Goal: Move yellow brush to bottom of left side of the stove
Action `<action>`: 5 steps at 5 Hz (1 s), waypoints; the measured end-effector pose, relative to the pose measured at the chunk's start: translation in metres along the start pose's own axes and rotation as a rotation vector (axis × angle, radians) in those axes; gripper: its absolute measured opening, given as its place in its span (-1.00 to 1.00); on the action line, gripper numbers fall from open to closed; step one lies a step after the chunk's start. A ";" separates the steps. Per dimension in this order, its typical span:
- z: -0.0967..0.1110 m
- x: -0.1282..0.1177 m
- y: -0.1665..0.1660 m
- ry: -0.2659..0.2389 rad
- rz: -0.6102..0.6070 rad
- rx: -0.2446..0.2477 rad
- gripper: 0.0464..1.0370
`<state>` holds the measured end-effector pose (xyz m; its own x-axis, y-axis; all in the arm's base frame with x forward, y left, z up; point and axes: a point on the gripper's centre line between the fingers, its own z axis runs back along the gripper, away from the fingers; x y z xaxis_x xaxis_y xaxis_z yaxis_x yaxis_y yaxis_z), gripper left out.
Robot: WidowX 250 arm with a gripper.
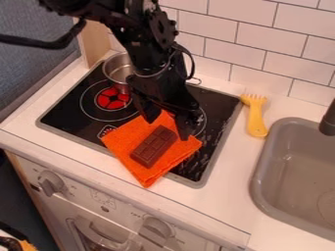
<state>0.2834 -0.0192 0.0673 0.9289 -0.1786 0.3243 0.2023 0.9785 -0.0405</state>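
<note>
On the worktop (226,198) in the camera view, the yellow brush (256,117) lies between the stove top (68,116) and the sink (258,180), just beside the stove top's upper right corner, its toothed head towards the tiled wall (252,48). The gripper (167,129) hangs well apart from it, over the orange cloth (124,141) and the chocolate bar (154,147) on that cloth. Its jaws are well parted, with nothing held in them that can be seen.

The brush looks like light, stiff plastic, so it should lift easily and hardly bend. Its smooth handle could slip or swivel if pinched near an end; the narrow middle of the handle seems the best hold, jaws across it. The teeth look thin and are better left alone. It is unlikely to break. The carry to the stove's lower left would need to clear the cloth and bar.

Counted: 1 brush, 1 cloth, 1 chocolate bar, 1 metal pot (116,73) at the stove's back, 1 sink, 1 dark tap (329,120), and 2 knobs (50,183) on the front.
</note>
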 end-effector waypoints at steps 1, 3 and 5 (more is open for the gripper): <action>-0.004 -0.003 0.000 0.019 0.007 -0.002 0.93; -0.014 0.022 -0.038 -0.010 0.054 -0.005 0.93; -0.041 0.051 -0.056 -0.147 0.250 0.072 0.93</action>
<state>0.3324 -0.0875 0.0472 0.8914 0.0808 0.4459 -0.0550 0.9960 -0.0706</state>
